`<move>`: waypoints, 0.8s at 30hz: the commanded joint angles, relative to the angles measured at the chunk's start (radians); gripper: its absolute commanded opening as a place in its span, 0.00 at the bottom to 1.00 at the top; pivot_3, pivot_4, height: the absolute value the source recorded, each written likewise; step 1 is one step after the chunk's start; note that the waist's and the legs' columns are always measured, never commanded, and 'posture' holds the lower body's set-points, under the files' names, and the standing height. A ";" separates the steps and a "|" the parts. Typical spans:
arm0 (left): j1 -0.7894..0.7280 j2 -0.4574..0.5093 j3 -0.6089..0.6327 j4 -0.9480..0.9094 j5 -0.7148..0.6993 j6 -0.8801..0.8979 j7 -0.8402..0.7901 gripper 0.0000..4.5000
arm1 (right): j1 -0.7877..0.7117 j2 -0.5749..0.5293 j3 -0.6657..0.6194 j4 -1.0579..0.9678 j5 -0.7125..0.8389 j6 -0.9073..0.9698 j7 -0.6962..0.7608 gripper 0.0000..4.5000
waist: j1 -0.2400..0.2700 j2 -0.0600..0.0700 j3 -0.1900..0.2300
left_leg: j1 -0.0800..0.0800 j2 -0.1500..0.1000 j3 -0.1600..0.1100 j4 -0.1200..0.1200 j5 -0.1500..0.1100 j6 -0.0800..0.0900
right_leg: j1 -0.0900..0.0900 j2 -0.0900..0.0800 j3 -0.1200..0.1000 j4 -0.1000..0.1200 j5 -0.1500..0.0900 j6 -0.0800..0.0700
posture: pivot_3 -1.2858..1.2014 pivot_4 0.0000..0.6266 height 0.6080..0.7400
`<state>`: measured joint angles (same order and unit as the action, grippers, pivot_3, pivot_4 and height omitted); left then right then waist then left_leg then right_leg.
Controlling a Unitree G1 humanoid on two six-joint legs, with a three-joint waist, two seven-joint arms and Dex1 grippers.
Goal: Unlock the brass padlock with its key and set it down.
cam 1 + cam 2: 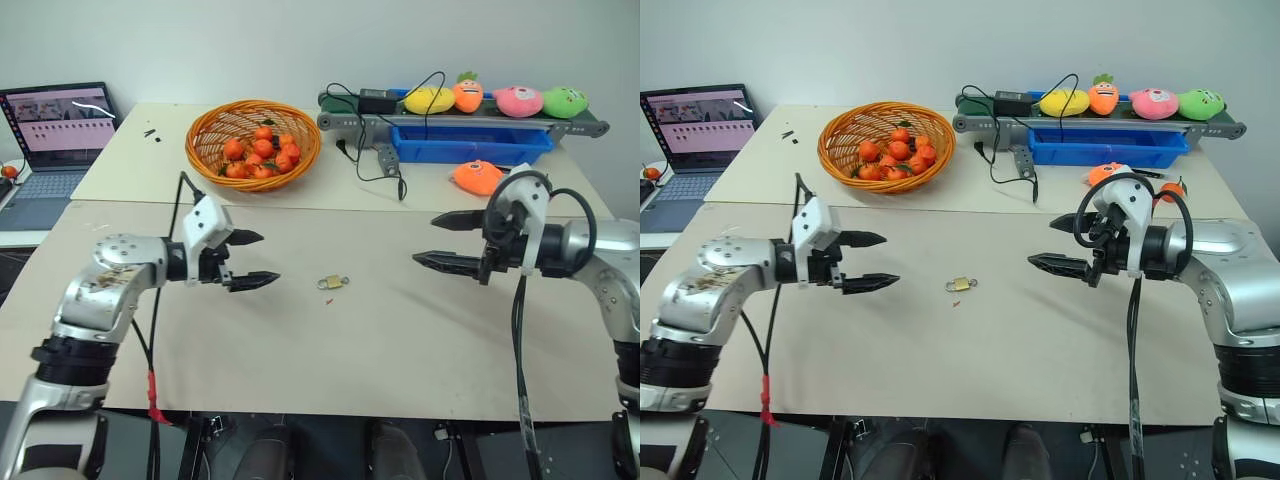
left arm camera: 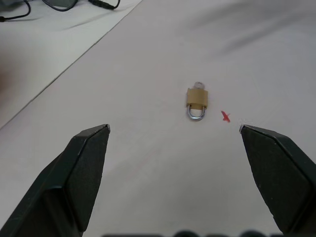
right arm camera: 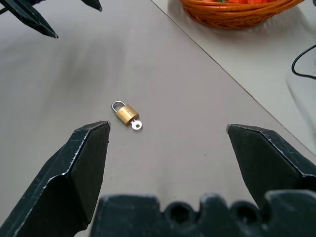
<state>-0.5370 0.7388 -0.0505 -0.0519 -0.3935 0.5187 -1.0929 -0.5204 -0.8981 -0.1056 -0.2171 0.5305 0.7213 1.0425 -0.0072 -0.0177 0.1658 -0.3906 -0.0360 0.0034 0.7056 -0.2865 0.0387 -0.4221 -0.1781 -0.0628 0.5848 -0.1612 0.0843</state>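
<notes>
The brass padlock lies flat on the beige table, midway between my two arms. Its silver shackle looks shut. The key sticks out of the bottom of the padlock body, its small round head resting on the table. My left gripper hovers open to the left of the padlock, fingers pointing toward it, with nothing between them. My right gripper hovers open to the right, also pointing inward and empty. In the left wrist view the padlock sits ahead of the spread fingertips.
A woven orange basket of small oranges stands at the back left, beside a laptop. At the back right are a blue bin, a rail with plush toys, black cables and an orange plush. A tiny red mark lies by the padlock.
</notes>
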 commanded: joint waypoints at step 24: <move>-0.311 -0.403 -0.220 0.484 0.244 -0.255 0.064 1.00 | 0.321 0.019 -0.266 -0.351 0.255 0.152 -0.235 0.99 | 0.017 -0.001 0.000 | -0.003 -0.001 0.000 0.007 -0.003 0.005 | 0.000 -0.001 0.000 0.002 0.000 0.000 | 0.52 0.24 1.00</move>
<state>-0.8295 0.3434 -0.2599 0.4223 -0.1760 0.3218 -1.0229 -0.2084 -0.8686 -0.3097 -0.5230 0.7585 0.8740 0.8220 0.0097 -0.0188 0.1663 -0.3936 -0.0371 0.0035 0.7134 -0.2902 0.0449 -0.4221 -0.1791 -0.0626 0.5868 -0.1611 0.0843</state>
